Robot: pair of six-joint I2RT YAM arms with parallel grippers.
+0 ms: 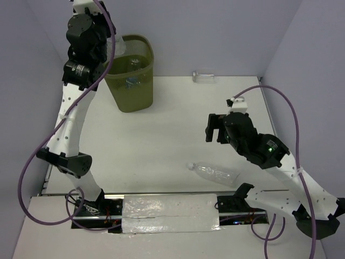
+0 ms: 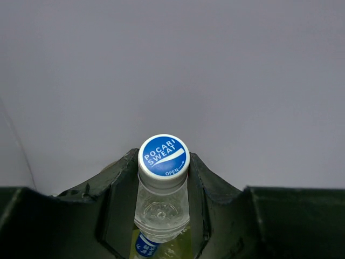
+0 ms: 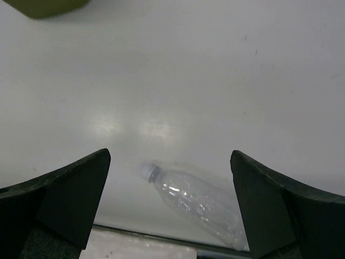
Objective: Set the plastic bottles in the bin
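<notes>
The left end effector [image 2: 163, 162] is closed tight around the neck of a blue-capped bottle [image 2: 161, 208], holding it over the bin [image 1: 132, 94] — a second bottle [image 1: 135, 65] lies inside. The right end effector [image 3: 170, 156] hangs spread wide, gripping nothing, above a third bottle [image 1: 215, 172] lying on the table [image 1: 172, 124] — a fourth bottle [image 1: 204, 77] rests by the far wall.

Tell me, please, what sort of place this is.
Probably a laboratory robot test cell: a white table boxed in by bare grey walls, a left arm and right arm mounted at its near edge, and a green mesh bin with clear plastic bottles as props.
</notes>
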